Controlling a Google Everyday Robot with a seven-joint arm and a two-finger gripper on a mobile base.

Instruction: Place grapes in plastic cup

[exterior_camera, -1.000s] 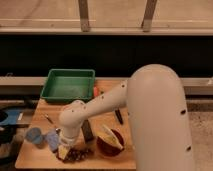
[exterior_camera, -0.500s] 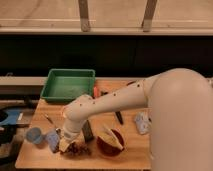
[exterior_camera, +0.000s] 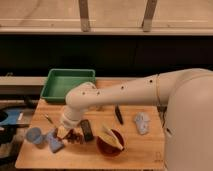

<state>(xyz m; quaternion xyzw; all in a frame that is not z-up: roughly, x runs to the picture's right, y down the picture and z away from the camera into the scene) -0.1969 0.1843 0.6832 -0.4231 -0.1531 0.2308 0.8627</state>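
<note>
Tool (exterior_camera: 66, 132) closed at grapes (exterior_camera: 76, 137) near cup (exterior_camera: 35, 136)

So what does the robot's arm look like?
It's a fat, smooth, cream-white arm, round like a tube, with small dark dots along it. The gripper at its end is pale too, holding the grapes above the wooden table.

We stretch our white arm (exterior_camera: 125, 92) leftward from the bulky shoulder (exterior_camera: 192, 115) at right, bend it down at the wrist (exterior_camera: 74, 114), and our gripper (exterior_camera: 67, 132) hangs low, fingers pressed together.
</note>
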